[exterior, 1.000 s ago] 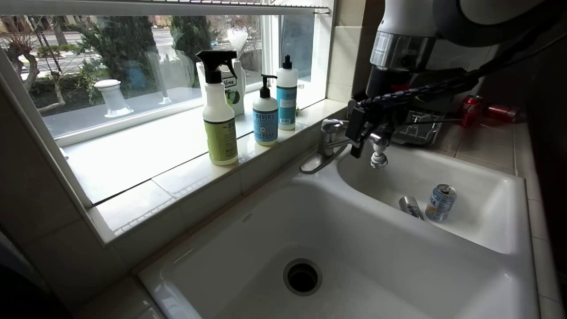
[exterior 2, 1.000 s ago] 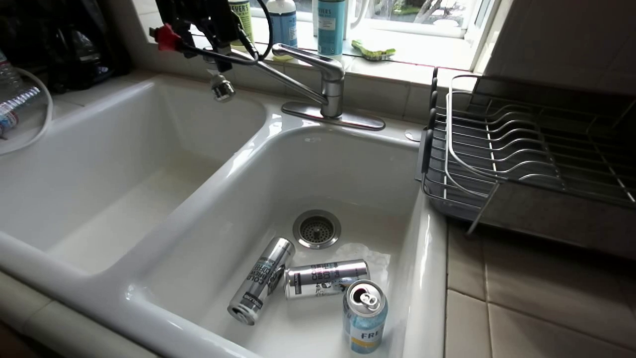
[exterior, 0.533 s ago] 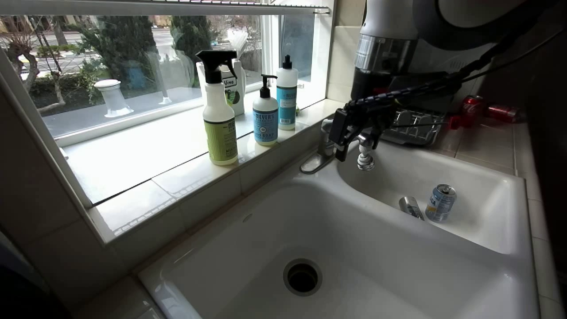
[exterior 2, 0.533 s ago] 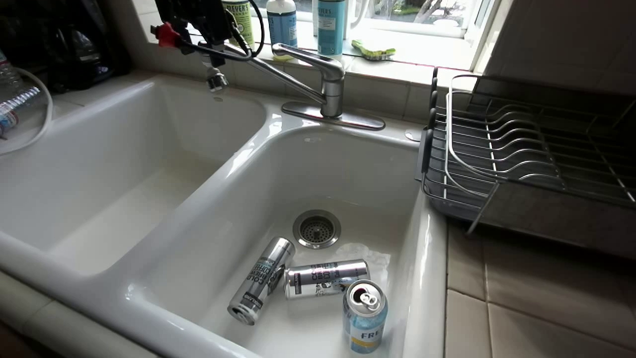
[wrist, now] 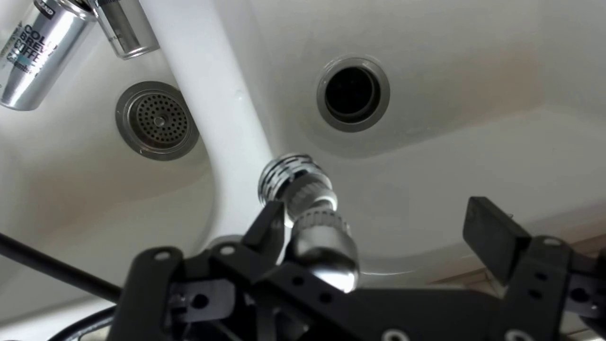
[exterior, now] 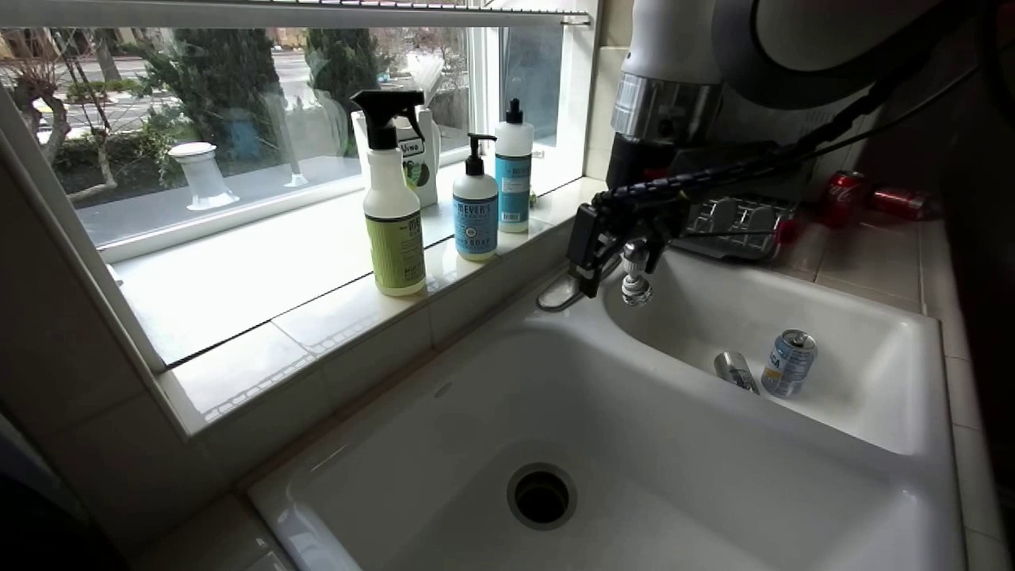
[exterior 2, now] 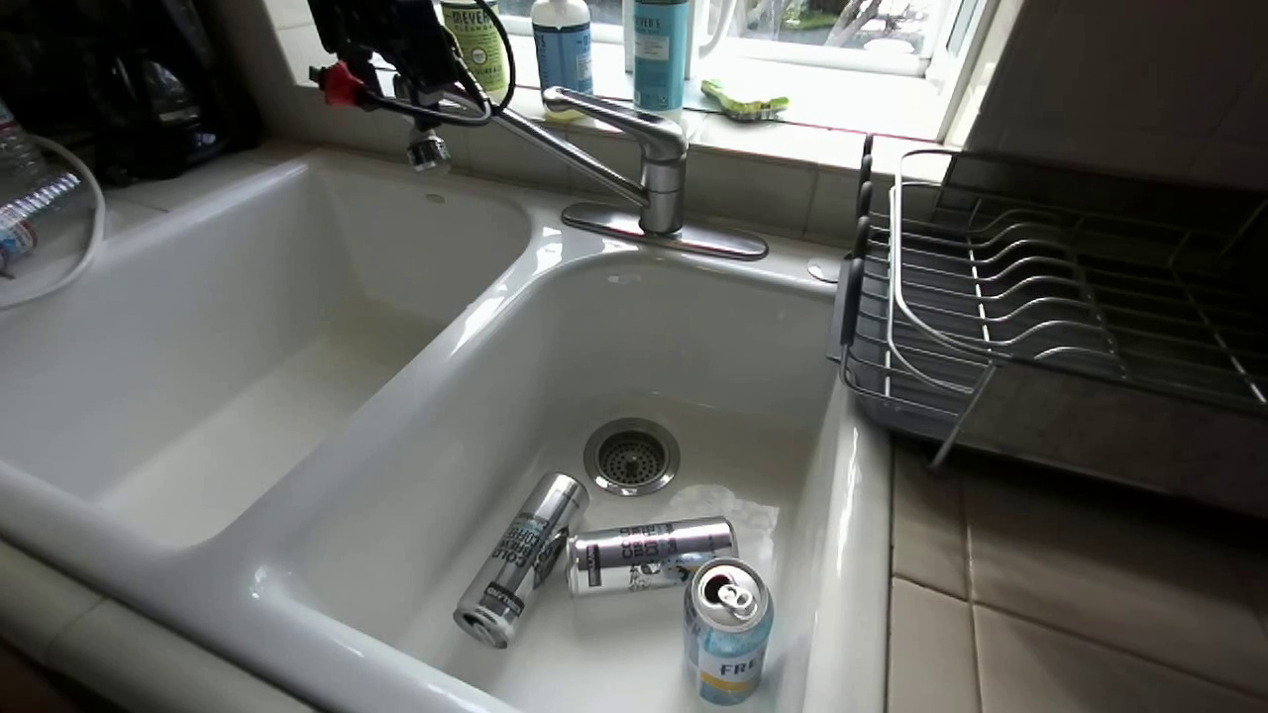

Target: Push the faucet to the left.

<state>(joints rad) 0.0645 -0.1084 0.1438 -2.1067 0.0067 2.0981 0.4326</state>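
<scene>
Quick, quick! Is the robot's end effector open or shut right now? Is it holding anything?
End effector: open, holding nothing; the end of the faucet is between its spread jaws, not clamped.

Along the windowsill [exterior: 317,325] they stood in a row, the green-labelled spray bottle [exterior: 396,238], the blue-labelled pump bottle [exterior: 476,214], then the teal-labelled bottle [exterior: 514,178], with a green object [exterior 2: 745,102] lying near them! Down in the sink [exterior 2: 436,342], two silver cans [exterior 2: 522,560] [exterior 2: 650,557] sprawled on their sides near the strainer drain [exterior 2: 632,458], and there was the pale-blue can [exterior 2: 728,634], upright just beside one of them! Over on the bench [exterior 2: 1070,584] sat the dish rack [exterior 2: 1080,416], two red cans [exterior: 843,200] [exterior: 902,203] near it, one on its side!
</scene>
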